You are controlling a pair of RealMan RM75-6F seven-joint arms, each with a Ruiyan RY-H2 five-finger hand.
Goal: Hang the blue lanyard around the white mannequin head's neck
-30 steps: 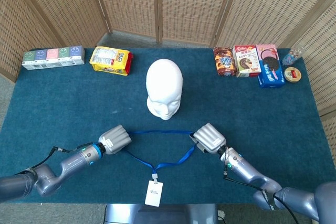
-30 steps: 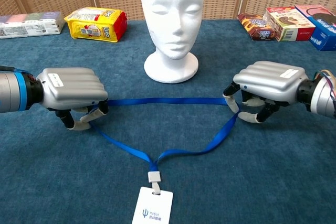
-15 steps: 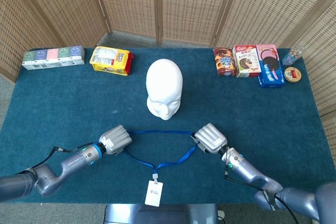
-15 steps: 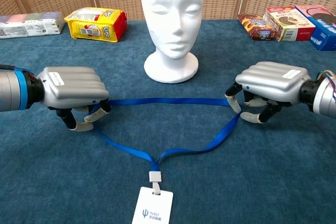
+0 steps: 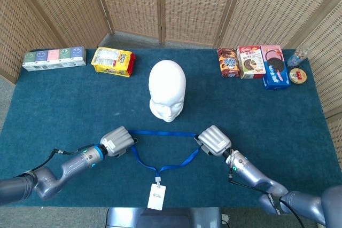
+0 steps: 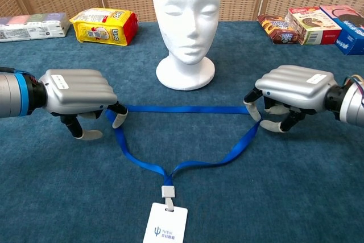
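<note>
A: Far left, back edge of the blue table (image 5: 53, 105) — row of small cartons (image 5: 53, 57), then a yellow snack bag (image 5: 112, 61).
B: Noted. Nearer, left side?
A: Left hand (image 6: 77, 92), palm down, low over the cloth. Strap of the blue lanyard (image 6: 187, 109) resting against one fingertip (image 6: 118, 119) — fingers open at the loop's left corner.
B: Lanyard itself?
A: Stretched flat between both hands, just in front of the white mannequin head (image 6: 186, 24), not around the neck. Two lower runs meeting at a clip, white badge (image 6: 165, 225) lying at the near edge.
B: Mannequin?
A: Upright at mid-table, face toward the robot, base close behind the taut strap, not touching it.
B: Right side?
A: Right hand (image 6: 293, 92), palm down, fingers curled onto the loop's right corner — holding the strap there.
B: Beyond that?
A: Back right: biscuit boxes (image 5: 251, 62), a small bottle (image 5: 297, 57), a round tin (image 5: 297, 77).
</note>
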